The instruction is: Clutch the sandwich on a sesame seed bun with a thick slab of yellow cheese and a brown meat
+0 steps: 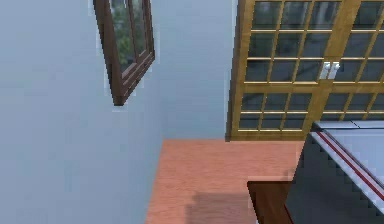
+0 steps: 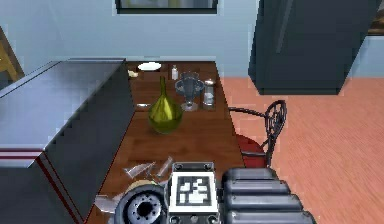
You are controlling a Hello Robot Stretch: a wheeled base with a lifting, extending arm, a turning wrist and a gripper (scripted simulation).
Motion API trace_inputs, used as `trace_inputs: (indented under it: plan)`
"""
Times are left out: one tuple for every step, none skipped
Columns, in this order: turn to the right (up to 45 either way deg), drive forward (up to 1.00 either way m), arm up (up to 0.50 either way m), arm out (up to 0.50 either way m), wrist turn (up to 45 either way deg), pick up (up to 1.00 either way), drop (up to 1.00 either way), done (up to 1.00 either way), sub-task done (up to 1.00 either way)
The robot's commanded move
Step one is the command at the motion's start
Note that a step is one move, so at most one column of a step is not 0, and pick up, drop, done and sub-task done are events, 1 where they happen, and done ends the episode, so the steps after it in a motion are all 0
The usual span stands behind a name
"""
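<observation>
Roughly, the coming move turns on how far out along the tabletop (image 2: 215, 135) the sandwich lies from the jaws.

In the forward view, a window (image 1: 125, 45) hangs on the left wall and glazed doors (image 1: 310, 70) stand to its right. A grey cabinet (image 1: 340, 175) sits at the lower right.

In the arm side view, that cabinet runs along the left, flush against the tabletop's long edge. The jaws sit low in the picture, just left of the white marker (image 2: 195, 190), over the near end of the tabletop. Pale slivers lie on the wood at their tip, so I cannot tell whether the jaws grasp anything, nor whether they are released or clenched.

At the far end, a small tan blob (image 2: 133, 72) sits just left of a white plate (image 2: 150, 66). It is too small to name, and I judge the round tan thing with a green edge, partly hidden under the wrist, the likeliest sandwich. If so, the sandwich lies right at the jaws, under the wrist at the near end of the tabletop.

A green vase (image 2: 165, 108) stands farther out along the tabletop. Right of it are a shaker (image 2: 175, 72), a glass (image 2: 188, 92) and a can (image 2: 208, 97). The arm (image 2: 262, 200) lies at the bottom edge.

Further right, a dark chair (image 2: 268, 122) is drawn up to the tabletop's other long edge. A dark fridge (image 2: 305, 45) stands against the back wall.

By my reckoning the reach is short and need not pass the vase. The vase looks tall and easy to tip. The blob's long axis cannot be read.
</observation>
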Motion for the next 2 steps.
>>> trace_inputs:
  plan:
    - [0.0,0.0,0.0,0.1,0.0,0.0,0.0,0.0,0.0]
    - [0.0,0.0,0.0,0.0,45.0,0.0,0.0,0.0,0.0]
